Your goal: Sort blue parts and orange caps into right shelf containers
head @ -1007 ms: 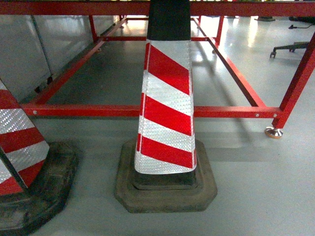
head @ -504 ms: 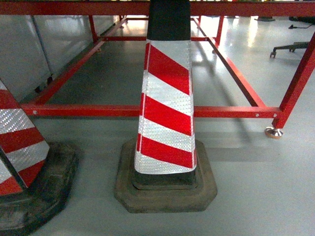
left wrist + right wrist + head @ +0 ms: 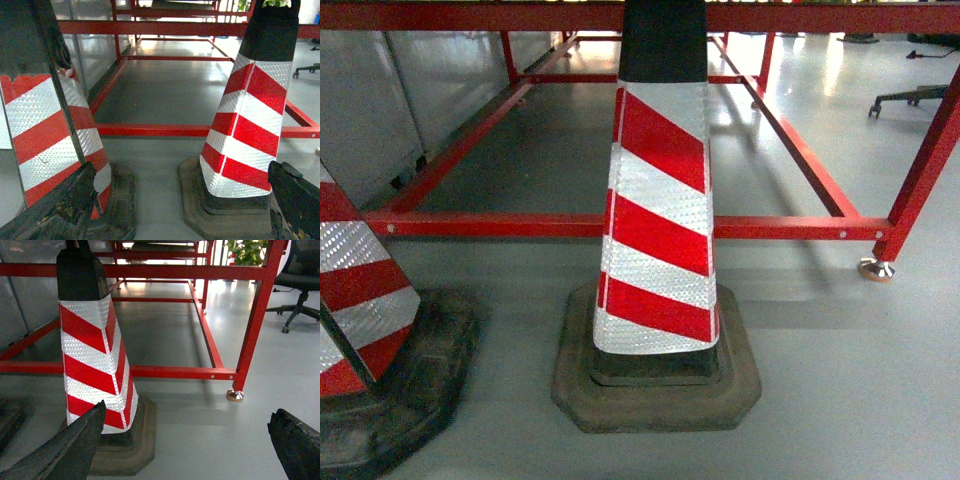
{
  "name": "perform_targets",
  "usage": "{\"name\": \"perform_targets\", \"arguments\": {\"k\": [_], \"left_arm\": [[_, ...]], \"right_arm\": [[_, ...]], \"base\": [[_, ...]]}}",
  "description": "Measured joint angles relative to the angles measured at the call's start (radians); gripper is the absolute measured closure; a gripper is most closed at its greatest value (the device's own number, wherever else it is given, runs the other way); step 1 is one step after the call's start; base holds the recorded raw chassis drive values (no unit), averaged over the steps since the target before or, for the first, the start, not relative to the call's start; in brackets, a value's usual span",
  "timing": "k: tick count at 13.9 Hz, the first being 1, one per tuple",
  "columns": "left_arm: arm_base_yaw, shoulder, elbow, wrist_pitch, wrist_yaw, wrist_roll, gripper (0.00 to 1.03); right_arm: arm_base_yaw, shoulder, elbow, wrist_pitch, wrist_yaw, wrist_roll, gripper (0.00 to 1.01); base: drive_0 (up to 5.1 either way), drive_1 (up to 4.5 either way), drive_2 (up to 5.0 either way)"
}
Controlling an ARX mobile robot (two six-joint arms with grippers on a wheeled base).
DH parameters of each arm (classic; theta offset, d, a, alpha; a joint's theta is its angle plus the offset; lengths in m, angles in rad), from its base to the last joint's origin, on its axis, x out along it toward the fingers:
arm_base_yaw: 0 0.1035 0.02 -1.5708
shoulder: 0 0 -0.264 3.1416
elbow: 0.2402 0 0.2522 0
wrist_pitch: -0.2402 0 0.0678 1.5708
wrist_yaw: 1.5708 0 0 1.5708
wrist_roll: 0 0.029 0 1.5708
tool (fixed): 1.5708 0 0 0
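Collision risk: w/ both grippers, left [image 3: 182, 200] & right [image 3: 192, 440], spread wide & empty, base creeping fwd could knock striped traffic cone [image 3: 658, 220] or red frame [image 3: 790, 228]; no crates/caps in view.

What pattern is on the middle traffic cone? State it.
Diagonal red and reflective white stripes on the traffic cone, black top and dark base; clearest in the head view.

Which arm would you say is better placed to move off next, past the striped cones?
Right, tentatively: the right gripper is open with bare floor beside the middle cone; the left gripper, also open, faces that and a second cone.
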Motion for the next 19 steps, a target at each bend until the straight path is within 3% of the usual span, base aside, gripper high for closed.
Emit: {"name": "perform_targets", "arguments": {"k": [19], "left_arm": [[0.0, 0.0, 0.0, -0.001, 0.0, 0.0, 0.05]], "right_arm": [[0.0, 0.0, 0.0, 0.0, 0.0, -0.003, 0.03]], "base": [[0.0, 0.0, 0.0]]}}
